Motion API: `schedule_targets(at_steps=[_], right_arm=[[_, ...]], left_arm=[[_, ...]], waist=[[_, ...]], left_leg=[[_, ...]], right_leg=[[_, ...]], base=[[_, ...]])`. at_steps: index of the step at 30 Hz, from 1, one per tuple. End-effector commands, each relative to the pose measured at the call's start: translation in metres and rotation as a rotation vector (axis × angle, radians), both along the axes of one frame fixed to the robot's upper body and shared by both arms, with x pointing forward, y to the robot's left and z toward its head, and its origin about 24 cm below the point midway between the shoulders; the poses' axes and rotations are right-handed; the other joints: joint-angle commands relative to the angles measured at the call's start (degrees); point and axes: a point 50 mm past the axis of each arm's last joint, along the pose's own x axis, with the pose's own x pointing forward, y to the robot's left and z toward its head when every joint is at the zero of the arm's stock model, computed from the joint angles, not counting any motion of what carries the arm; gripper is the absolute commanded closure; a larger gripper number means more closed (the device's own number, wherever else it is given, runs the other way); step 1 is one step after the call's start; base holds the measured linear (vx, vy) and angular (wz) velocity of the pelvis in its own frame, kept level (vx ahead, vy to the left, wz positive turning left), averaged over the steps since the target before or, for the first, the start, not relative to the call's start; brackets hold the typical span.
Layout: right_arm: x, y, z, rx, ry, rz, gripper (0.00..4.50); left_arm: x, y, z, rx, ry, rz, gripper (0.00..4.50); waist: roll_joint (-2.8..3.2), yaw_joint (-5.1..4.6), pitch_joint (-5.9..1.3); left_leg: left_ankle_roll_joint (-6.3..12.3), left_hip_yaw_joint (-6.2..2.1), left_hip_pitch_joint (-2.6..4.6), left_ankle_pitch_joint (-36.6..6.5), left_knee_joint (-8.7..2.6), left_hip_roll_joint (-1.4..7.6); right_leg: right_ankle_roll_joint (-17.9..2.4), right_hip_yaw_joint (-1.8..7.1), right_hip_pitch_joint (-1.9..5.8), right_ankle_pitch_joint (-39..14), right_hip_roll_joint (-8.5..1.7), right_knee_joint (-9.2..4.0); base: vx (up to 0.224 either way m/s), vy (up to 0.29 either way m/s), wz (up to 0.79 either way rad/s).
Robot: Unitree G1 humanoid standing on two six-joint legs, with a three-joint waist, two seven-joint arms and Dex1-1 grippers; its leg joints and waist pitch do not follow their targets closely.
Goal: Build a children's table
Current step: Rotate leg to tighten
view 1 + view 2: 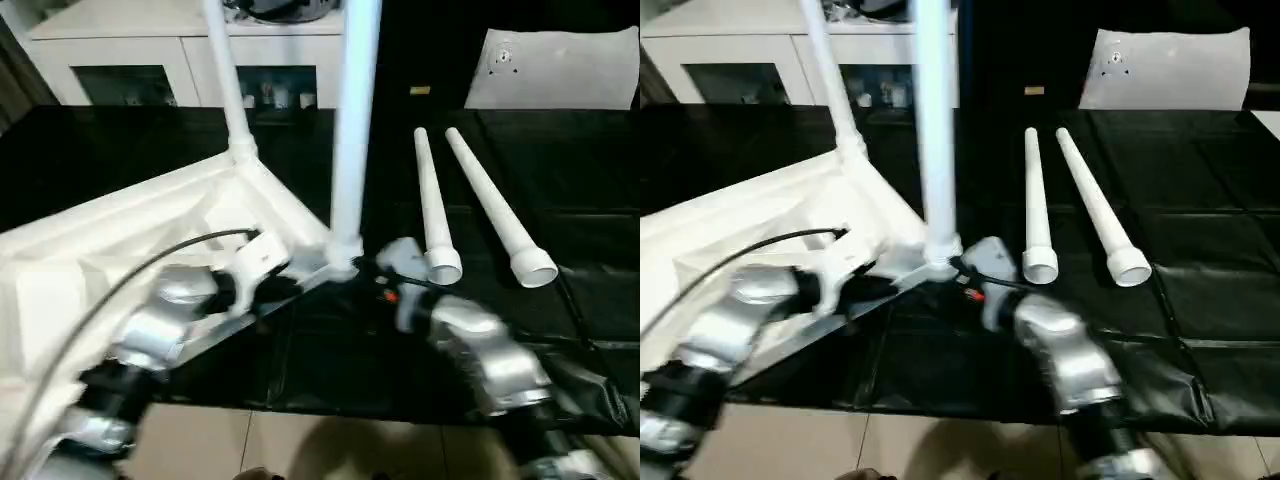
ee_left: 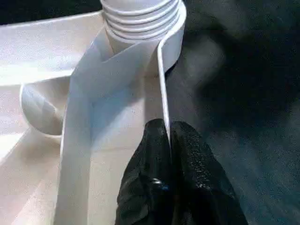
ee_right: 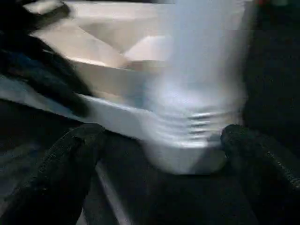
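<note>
The children's table lies upside down at the near left of the big black-covered work table (image 1: 560, 180). Its white tabletop (image 1: 110, 240) has the ribbed underside facing up and looks tilted, the near corner overhanging or reaching the work table's front edge above the pale tiled floor (image 1: 300, 440). Behind the work table stands a white glass-door cabinet (image 1: 130, 60), and at the far right a white panel (image 1: 555, 65) leans upright.

Four legs can be counted. Two stand upright in corner sockets: the far leg (image 1: 228, 80) at the back corner and the near leg (image 1: 352, 130) at the front corner, its ringed foot seated in the socket (image 2: 140, 18). Two loose legs (image 1: 432, 200) (image 1: 497, 205) lie side by side on the black cover to the right of the tabletop, wide ends toward the robot, apart from each other and from the tabletop. The cover to the right of them is bare, giving free room on that side.

The left gripper (image 2: 168, 136) has its jaws pressed together on the thin rim of the tabletop just beside the near socket. The right gripper (image 3: 161, 140) has its jaws spread wide, one finger (image 3: 70, 159) on each side of the near leg's base, not touching it.
</note>
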Motion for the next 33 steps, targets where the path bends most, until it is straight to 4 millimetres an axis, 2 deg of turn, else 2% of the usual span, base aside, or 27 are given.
schedule_targets(at_steps=[1,2,3,4,5,6,9,10,12,15,17,20,24,25,30,31,33], right_arm=[[0.001,0.005,0.012,0.022,-0.046,0.079,0.04],[0.001,0.002,0.013,0.011,-0.042,0.11,0.04],[0.0,0.0,0.014,0.004,-0.04,0.131,0.04],[0.0,-0.002,0.015,-0.012,-0.034,0.157,0.04],[-0.001,-0.004,0.016,-0.023,-0.027,0.196,0.04],[-0.001,-0.005,0.017,-0.031,-0.019,0.231,0.04],[-0.004,-0.007,0.02,-0.053,-0.003,0.32,0.04],[-0.007,-0.006,0.02,-0.072,0.012,0.392,0.04],[-0.008,-0.005,0.02,-0.088,0.021,0.442,0.04],[-0.01,-0.004,0.019,-0.101,0.035,0.493,0.04],[-0.011,-0.002,0.019,-0.102,0.042,0.519,0.04],[-0.011,0.001,0.018,-0.099,0.054,0.545,0.04],[-0.009,0.004,0.017,-0.08,0.074,0.561,0.41],[-0.009,0.005,0.016,-0.072,0.082,0.567,0.64],[-0.009,0.006,0.014,-0.047,0.098,0.569,0.93],[-0.009,0.006,0.014,-0.043,0.099,0.569,1.14],[-0.009,0.007,0.013,-0.032,0.111,0.569,1.24]], left_arm=[[-0.007,-0.008,-0.003,0.014,0.03,-0.124,4.5],[-0.008,-0.006,-0.004,0.019,0.038,-0.153,4.5],[-0.008,-0.005,-0.004,0.022,0.044,-0.172,4.5],[-0.009,-0.003,-0.005,0.03,0.051,-0.197,4.5],[-0.011,-0.001,-0.005,0.042,0.062,-0.229,4.5],[-0.012,0.0,-0.006,0.053,0.071,-0.258,4.5],[-0.014,0.004,-0.006,0.08,0.09,-0.327,4.5],[-0.016,0.006,-0.006,0.103,0.101,-0.381,4.5],[-0.017,0.006,-0.006,0.117,0.106,-0.419,4.5],[-0.017,0.005,-0.006,0.126,0.105,-0.446,4.5],[-0.017,0.005,-0.006,0.134,0.103,-0.465,4.5],[-0.016,0.004,-0.006,0.145,0.1,-0.492,4.5],[-0.016,0.001,-0.007,0.143,0.098,-0.511,4.5],[-0.016,0.001,-0.007,0.142,0.097,-0.516,4.5],[-0.017,0.0,-0.007,0.14,0.1,-0.528,4.5],[-0.018,0.0,-0.008,0.14,0.102,-0.531,4.5],[-0.019,0.001,-0.008,0.143,0.106,-0.534,4.5]], waist=[[-0.1,0.19,-2.91],[-0.31,0.32,-2.79],[-0.19,0.47,-2.73],[-0.54,0.81,-2.74],[-0.45,0.98,-2.79],[-0.64,1.21,-2.89],[-0.64,1.47,-3.08],[-0.85,1.53,-3.12],[-1.04,1.63,-3.12],[-0.89,1.85,-3.15],[-1.11,2.03,-3.18],[-0.98,2.35,-3.25],[-1.23,2.61,-3.29],[-1.21,2.64,-3.26],[-1.26,2.78,-3.37],[-1.24,2.78,-3.35],[-1.26,2.83,-3.29]], left_leg=[[3.61,-1.57,1.35,-12.4,-4.27,4.19],[3.54,-1.63,1.18,-12.7,-4.41,4.17],[3.34,-1.61,1.24,-13.2,-4.46,4.19],[3.01,-1.7,1.55,-13.6,-4.54,4.24],[3.01,-1.67,1.6,-13.6,-4.52,4.24],[3.06,-1.63,1.61,-12.8,-4.52,4.32],[3.44,-1.65,1.31,-11.3,-4.47,4.43],[3.83,-1.58,1.2,-10.7,-4.38,4.39],[4.16,-1.56,1.0,-10.2,-4.32,4.28],[4.21,-1.58,1.1,-9.8,-4.27,4.38],[4.13,-1.53,1.11,-9.7,-4.27,4.44],[4.0,-1.52,1.28,-9.6,-4.28,4.51],[3.7,-1.54,1.21,-9.5,-4.29,4.48],[3.69,-1.54,1.21,-9.5,-4.31,4.54],[3.72,-1.54,1.22,-8.8,-4.32,4.62],[3.7,-1.53,1.2,-8.9,-4.32,4.61],[3.64,-1.53,1.17,-9.2,-4.35,4.61]], right_leg=[[-7.3,4.19,2.95,-18.3,-6.04,-5.01],[-7.0,4.13,3.2,-19.5,-6.07,-5.09],[-6.8,4.17,3.11,-20.7,-6.16,-5.13],[-6.2,4.18,3.06,-22.8,-6.21,-5.29],[-6.0,4.21,3.06,-23.0,-6.19,-5.35],[-6.1,4.3,3.04,-22.2,-6.16,-5.19],[-6.6,4.31,3.26,-19.4,-6.18,-4.74],[-7.1,4.29,3.31,-18.6,-6.29,-4.62],[-7.0,4.2,3.44,-19.0,-6.29,-4.56],[-6.9,4.19,3.3,-19.7,-6.31,-4.63],[-7.0,4.22,3.29,-19.5,-6.34,-4.6],[-7.0,4.22,3.17,-19.3,-6.28,-4.55],[-7.2,4.22,3.28,-19.7,-6.49,-4.5],[-7.1,4.24,3.26,-19.7,-6.48,-4.54],[-7.7,4.25,3.22,-17.5,-6.42,-4.22],[-7.8,4.23,3.22,-17.7,-6.44,-4.24],[-7.6,4.24,3.24,-18.4,-6.47,-4.32]], base=[[0.0,0.0,0.0],[0.0,0.0,0.0],[0.0,0.0,0.0],[0.0,0.0,0.0],[0.0,0.0,0.0],[0.0,0.0,0.0],[0.0,0.0,0.0],[0.0,0.0,0.0],[0.0,0.0,0.0],[0.0,0.0,0.0],[0.0,0.0,0.0],[0.0,0.0,0.0],[0.0,0.0,0.0],[0.0,0.0,0.0],[0.0,0.0,0.0],[0.0,0.0,0.0],[0.0,0.0,0.0]])
